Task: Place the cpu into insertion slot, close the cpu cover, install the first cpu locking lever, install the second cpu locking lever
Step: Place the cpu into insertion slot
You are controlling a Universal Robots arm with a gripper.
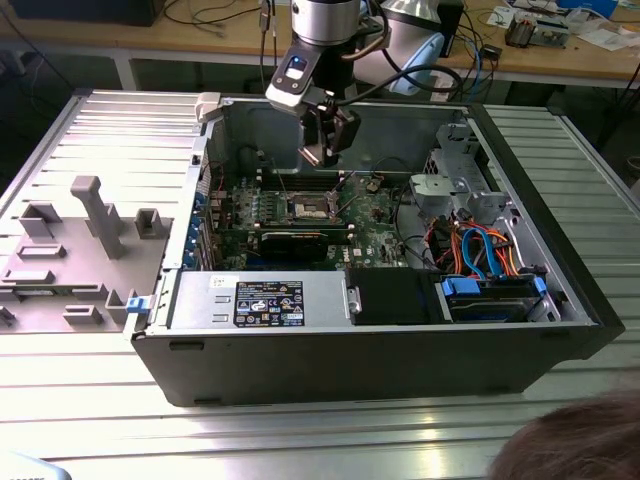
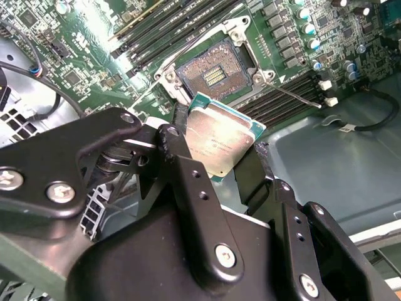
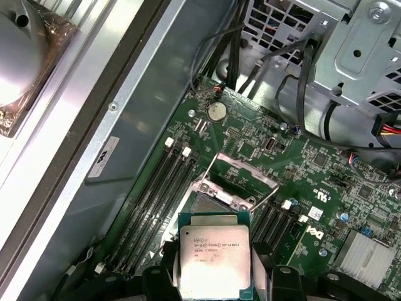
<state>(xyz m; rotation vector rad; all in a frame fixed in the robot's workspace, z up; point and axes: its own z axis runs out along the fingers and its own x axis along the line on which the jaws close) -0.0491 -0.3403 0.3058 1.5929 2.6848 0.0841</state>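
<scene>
On the ribbed metal desk (image 1: 300, 440), at the exterior view's left, a grey moulded fixture plate (image 1: 70, 250) with upright pegs and blocks, just beside the open computer case (image 1: 380, 355). Inside the case, along the near wall toward that side, a silver power supply (image 1: 260, 300) with a dark label; behind it, lying flat, the green motherboard (image 1: 375, 230). Above the middle of the board, hanging from the arm and clear of everything below, the gripper (image 1: 325, 150), roughly over the insertion slot (image 1: 308, 208). In both wrist views, black fingers (image 2: 178, 157) clamped on two opposite edges of the cpu (image 2: 219, 141), with the dull silver top turned toward the cameras and a green rim showing around it. Held in the air above the board, apart from the slot, not yet seated. Beneath the chip, the slot bare, with its field of gold contacts exposed inside a silver frame. In the first wrist view, the cpu cover (image 3: 229, 197) swung up off the slot, with board visible through its square opening, and rows of black memory slots (image 3: 153, 200) alongside. In the second wrist view, two thin wire locking levers (image 2: 294, 95) unlatched, angled away from the slot on either side. Farther toward the exterior view's right, a silver drive cage (image 1: 455, 185), then a tangle of orange and blue cables (image 1: 480, 250) above a blue-edged drive bay (image 1: 490, 295). At the lower corner on that side, in front of the desk, the top of a person's head (image 1: 575, 440)
</scene>
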